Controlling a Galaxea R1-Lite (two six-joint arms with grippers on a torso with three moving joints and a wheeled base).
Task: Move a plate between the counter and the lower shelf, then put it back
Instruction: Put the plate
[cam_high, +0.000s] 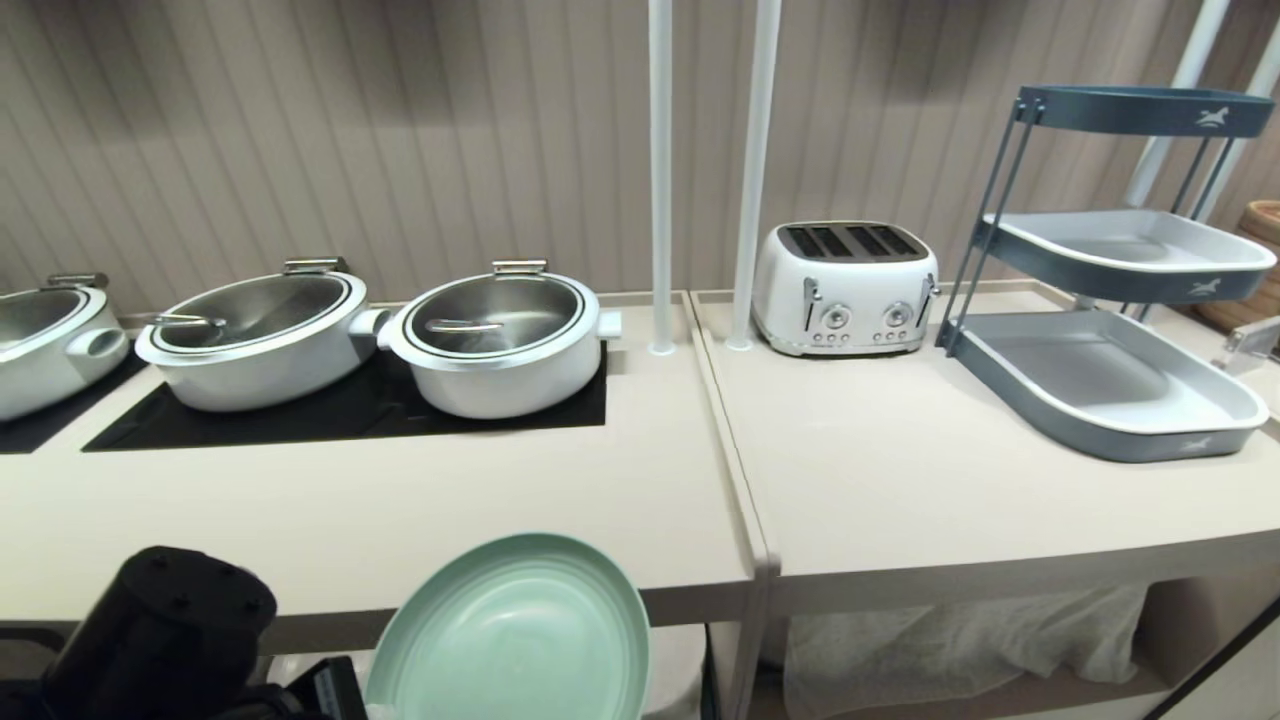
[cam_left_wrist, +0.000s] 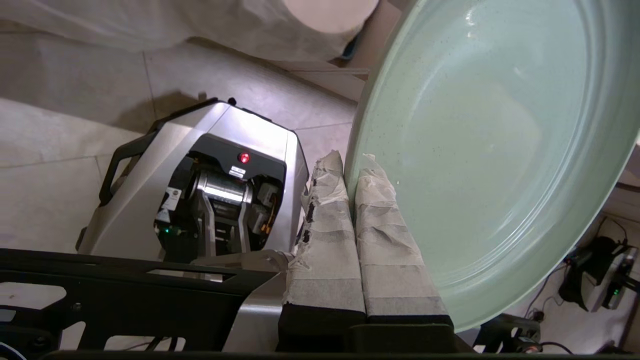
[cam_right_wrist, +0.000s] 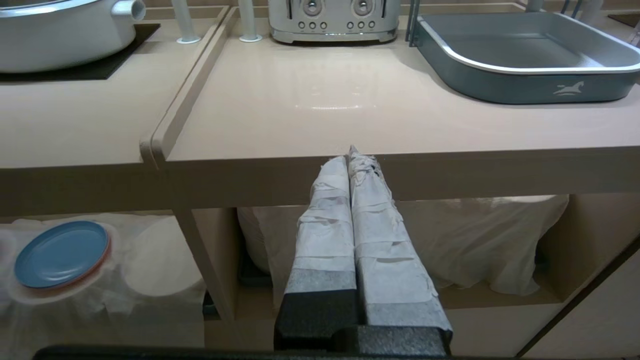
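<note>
Right now my left gripper (cam_left_wrist: 350, 167) has its taped fingers (cam_left_wrist: 385, 235) pinched on the rim of the plate (cam_left_wrist: 490, 150), which hangs tilted in front of the counter (cam_high: 560, 500), its upper rim above the front edge. I'd lift it clear of that edge before going forward, level it, then set it flat. My right gripper (cam_right_wrist: 356, 156) is closed on nothing, parked before the lower shelf (cam_right_wrist: 500, 295). Writing: I read none; the grey tray (cam_right_wrist: 520, 60) bears a small white horse mark, and the toaster (cam_high: 845, 285) badge, probably a brand, is unreadable.
</note>
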